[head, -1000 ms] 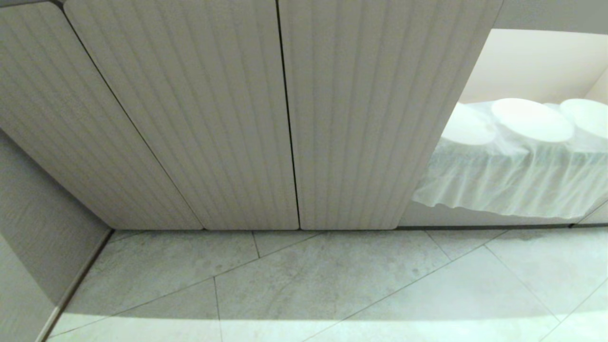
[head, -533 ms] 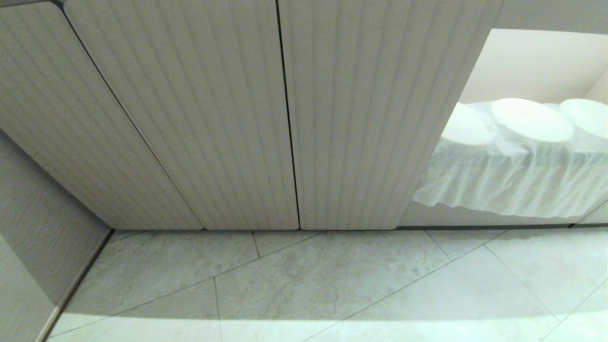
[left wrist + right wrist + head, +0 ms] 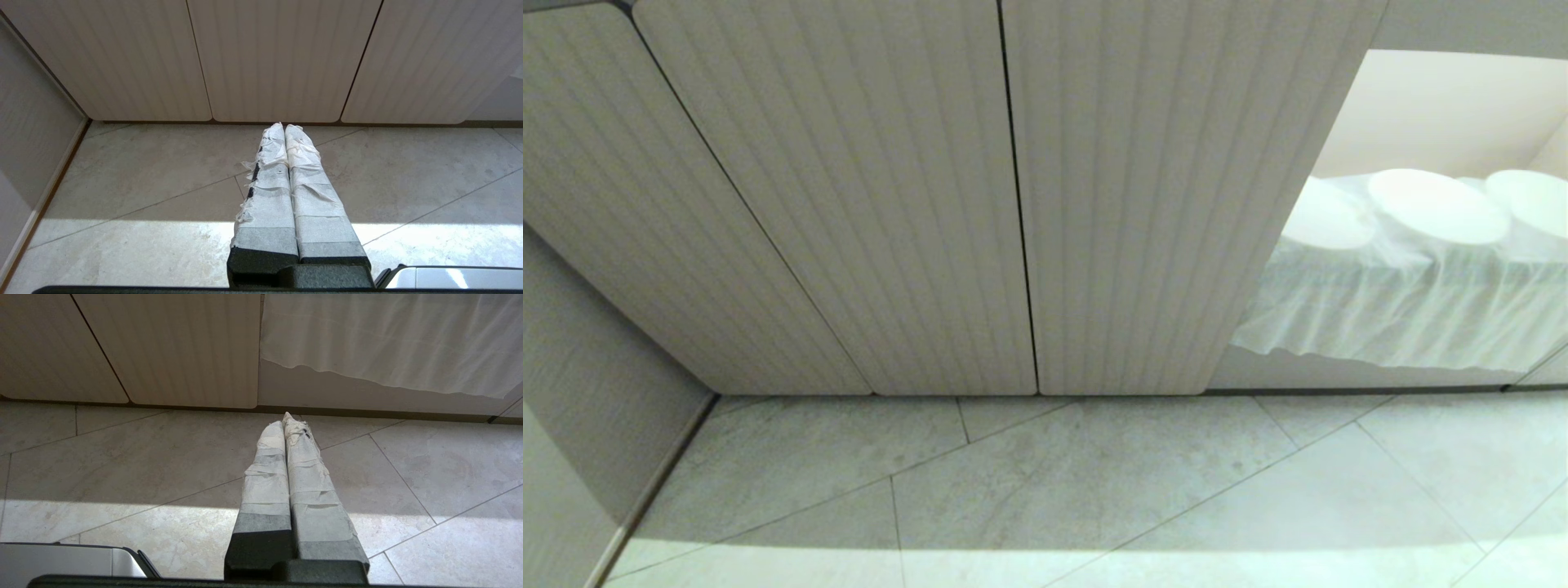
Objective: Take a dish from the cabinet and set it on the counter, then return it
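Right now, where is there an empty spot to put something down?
The tiled floor in front of the closed cabinet doors is bare, from the side wall across to the white-draped table. That table's top is crowded: three round white covered shapes sit close together. Both grippers hang over bare tiles.

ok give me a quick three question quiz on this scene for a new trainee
1. True or false: the doors of the cabinet are all closed.
2. Multiple choice: the left gripper and the right gripper are: A) both shut and empty, B) both open, C) one holding a bowl.
3. Fill in: in the head view, the white-draped table stands to the ____ of the cabinet.

Key
1. True. No door stands ajar and no dish shows.
2. A. Each pair of taped fingers is pressed together above the tiled floor, holding nothing.
3. Right.
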Robot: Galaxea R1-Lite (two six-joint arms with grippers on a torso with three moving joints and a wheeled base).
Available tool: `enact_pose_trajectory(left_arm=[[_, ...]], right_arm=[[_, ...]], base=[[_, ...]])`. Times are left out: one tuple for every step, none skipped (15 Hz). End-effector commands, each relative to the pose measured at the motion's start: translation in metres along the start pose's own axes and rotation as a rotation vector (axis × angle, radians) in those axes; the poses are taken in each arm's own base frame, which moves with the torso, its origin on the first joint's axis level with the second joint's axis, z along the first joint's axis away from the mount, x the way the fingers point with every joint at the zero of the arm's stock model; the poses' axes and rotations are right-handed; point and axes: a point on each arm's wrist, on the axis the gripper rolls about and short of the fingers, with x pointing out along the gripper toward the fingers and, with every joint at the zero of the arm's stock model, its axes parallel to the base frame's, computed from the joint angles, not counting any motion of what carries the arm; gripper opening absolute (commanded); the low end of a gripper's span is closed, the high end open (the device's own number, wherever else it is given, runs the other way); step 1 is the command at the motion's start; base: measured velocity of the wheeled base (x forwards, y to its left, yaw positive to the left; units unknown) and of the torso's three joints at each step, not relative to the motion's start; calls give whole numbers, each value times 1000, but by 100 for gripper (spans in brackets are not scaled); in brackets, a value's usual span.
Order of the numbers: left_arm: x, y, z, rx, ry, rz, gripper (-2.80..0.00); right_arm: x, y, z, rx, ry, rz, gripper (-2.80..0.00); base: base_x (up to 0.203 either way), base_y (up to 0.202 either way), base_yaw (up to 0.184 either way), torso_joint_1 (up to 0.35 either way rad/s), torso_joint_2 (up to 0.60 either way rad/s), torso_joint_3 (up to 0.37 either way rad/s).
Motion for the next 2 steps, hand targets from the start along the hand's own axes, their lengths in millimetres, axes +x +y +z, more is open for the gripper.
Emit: enact_pose_trajectory(left_arm=[[0,0,0,-1,-1,0,-280],[0,0,0,-1,-1,0,-280]], right_arm=[[0,0,0,3,1,1,-280],[0,0,0,3,1,2,-280]], base=[[0,0,0,0,0,0],[0,0,0,0,0,0]])
